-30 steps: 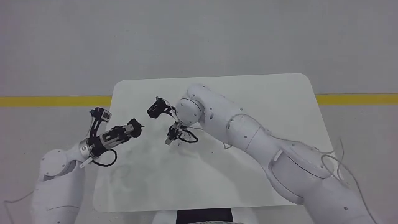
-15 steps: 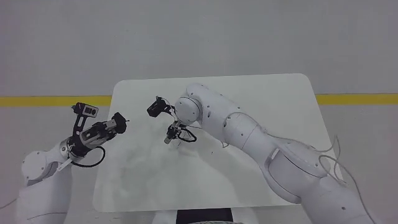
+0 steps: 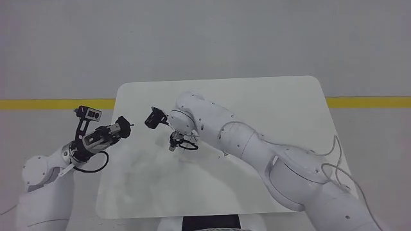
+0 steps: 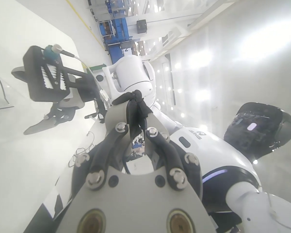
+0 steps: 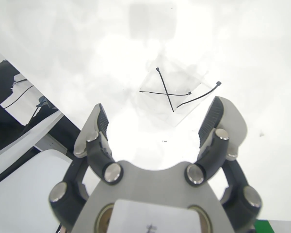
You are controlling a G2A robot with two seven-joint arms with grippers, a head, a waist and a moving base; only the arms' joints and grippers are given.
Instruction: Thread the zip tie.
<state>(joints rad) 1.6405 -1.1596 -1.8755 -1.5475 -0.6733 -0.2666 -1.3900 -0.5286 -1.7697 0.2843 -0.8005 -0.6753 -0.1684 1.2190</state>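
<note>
right tool (image 5: 158, 105) hangs open over the thin black zip ties (image 5: 167, 93) on the white surface (image 5: 63, 37) (two lie crossed), left tool (image 4: 133, 103) is clenched off aside, and they look light, bendy, slippery, so I'd pinch one near its head

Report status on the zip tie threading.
Right gripper open above zip ties. Left gripper shut, near table edge. Three loose, unthreaded; two crossed on clear sheet.

White table (image 3: 289, 102) (rounded corners) bears a clear sheet (image 5: 184, 78). On it lie crossed zip ties (image 5: 168, 94), another zip tie (image 5: 198, 96) overlapping its edge.
</note>
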